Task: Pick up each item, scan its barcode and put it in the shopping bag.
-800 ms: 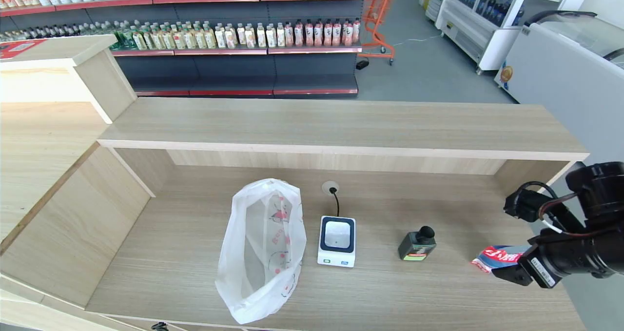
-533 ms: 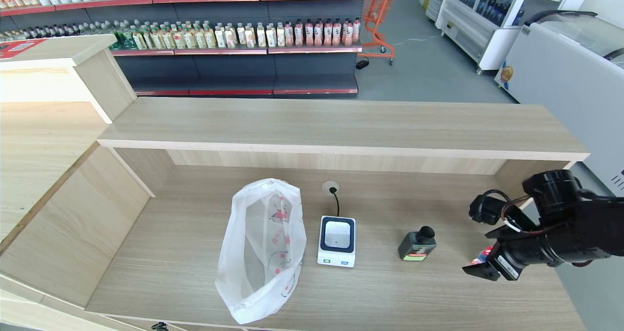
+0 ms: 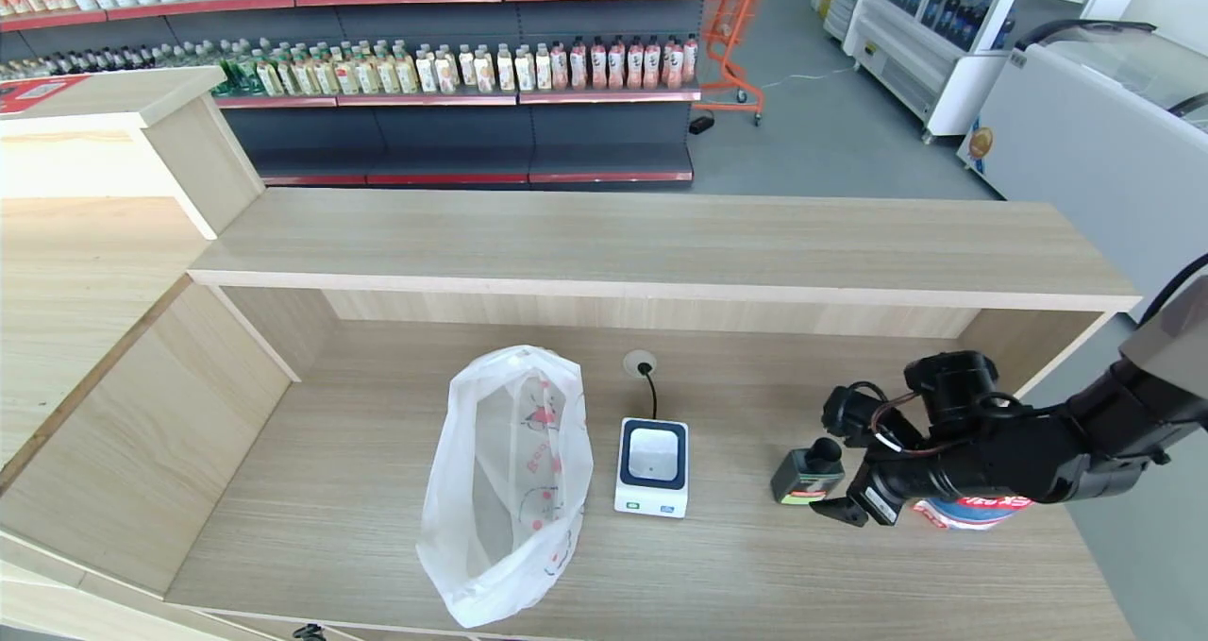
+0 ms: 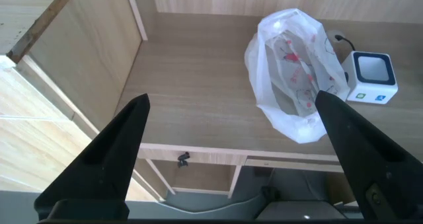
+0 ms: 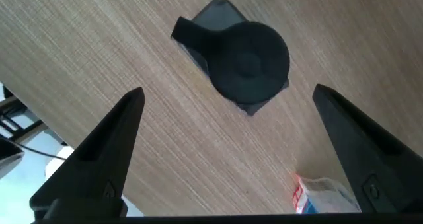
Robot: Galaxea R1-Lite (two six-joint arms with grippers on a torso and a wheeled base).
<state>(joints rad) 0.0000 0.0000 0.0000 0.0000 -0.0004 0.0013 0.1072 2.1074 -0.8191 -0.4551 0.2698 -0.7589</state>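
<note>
A small dark bottle (image 3: 807, 472) with a round black cap stands on the counter to the right of the scanner (image 3: 651, 465). My right gripper (image 3: 834, 504) hangs open just above and beside it. In the right wrist view the bottle's cap (image 5: 246, 64) lies between the spread fingers of that gripper (image 5: 229, 95), seen from above. A red, white and blue packet (image 3: 964, 512) lies farther right, partly hidden under the arm; its corner (image 5: 324, 194) shows by the bottle. The white shopping bag (image 3: 510, 480) lies open left of the scanner. My left gripper (image 4: 231, 104) is open, high over the counter's near left.
A raised wooden ledge (image 3: 661, 244) runs along the back of the counter, with side walls at left and right. The scanner's cable (image 3: 650, 391) runs to a grommet behind it. Bare counter lies between bag and left wall, and along the front edge.
My right arm has swung left from the counter's right end, over the packet, to the dark bottle. The packet shows more now. Bag, scanner and bottle have not moved.
</note>
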